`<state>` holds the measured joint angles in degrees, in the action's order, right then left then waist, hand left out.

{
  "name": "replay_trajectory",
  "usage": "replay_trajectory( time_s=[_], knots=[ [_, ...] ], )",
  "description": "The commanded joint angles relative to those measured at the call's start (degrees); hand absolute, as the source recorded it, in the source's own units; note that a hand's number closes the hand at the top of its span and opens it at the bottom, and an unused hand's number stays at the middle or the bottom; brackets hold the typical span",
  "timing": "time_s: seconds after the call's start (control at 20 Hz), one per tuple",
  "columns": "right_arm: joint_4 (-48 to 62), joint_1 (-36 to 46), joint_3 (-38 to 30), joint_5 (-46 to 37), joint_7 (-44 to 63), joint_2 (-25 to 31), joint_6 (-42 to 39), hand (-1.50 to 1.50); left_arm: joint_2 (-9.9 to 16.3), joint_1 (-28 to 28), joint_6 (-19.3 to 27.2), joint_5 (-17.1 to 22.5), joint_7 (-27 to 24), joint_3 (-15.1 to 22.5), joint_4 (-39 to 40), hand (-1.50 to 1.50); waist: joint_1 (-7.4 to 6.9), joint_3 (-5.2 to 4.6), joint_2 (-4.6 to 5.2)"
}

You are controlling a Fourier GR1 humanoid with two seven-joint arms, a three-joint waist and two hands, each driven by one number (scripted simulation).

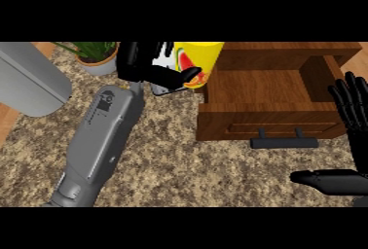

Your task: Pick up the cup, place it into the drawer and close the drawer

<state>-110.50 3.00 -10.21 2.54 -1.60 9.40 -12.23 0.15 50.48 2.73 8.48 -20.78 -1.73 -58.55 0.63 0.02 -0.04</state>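
While your left hand curls round the yellow cup just left of the open drawer, your right hand rests open, fingers up, at the drawer's right.

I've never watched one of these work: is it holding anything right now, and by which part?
Yes. The left hand is curled round the side of the yellow cup, beside the open drawer. The right hand is open, holding nothing.
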Motion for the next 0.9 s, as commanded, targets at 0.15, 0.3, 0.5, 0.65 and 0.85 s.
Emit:
replay_trajectory(
  time_s=[0.15, 0.3, 0.5, 0.65, 0.85],
  knots=[
    [-1.3, 2.6, -0.9, 2.1, 3.3, 1.5, -0.8, -1.50, -0.1, 13.4, 8.7, 4.1, 2.5, 3.0, 12.7, 1.50, 1.28, -0.02, 0.37],
    [4.5, -1.4, -1.5, 0.1, -5.4, 0.0, -1.5, -1.50, -0.1, 13.7, 10.1, 6.4, 8.0, 5.9, 10.1, 1.50, 0.55, 0.02, 0.15],
    [1.0, 1.5, -0.9, 0.9, 1.0, 1.0, -0.8, -1.50, -0.1, 18.8, 12.3, 10.8, 2.1, 7.8, 22.0, 1.50, 1.57, 0.00, 0.42],
    [5.5, 2.0, 0.8, -1.6, -3.9, -0.2, -0.9, -1.50, -0.1, 19.8, 15.6, 14.1, 0.7, 13.3, 25.8, 1.50, 2.11, 0.03, 0.62],
    [1.1, 1.1, -1.8, 2.4, 0.2, 1.5, -2.0, -1.50, -0.1, 21.7, 14.2, 17.6, 0.5, 15.7, 28.9, 1.50, 2.38, 0.01, 0.53]
  ],
)
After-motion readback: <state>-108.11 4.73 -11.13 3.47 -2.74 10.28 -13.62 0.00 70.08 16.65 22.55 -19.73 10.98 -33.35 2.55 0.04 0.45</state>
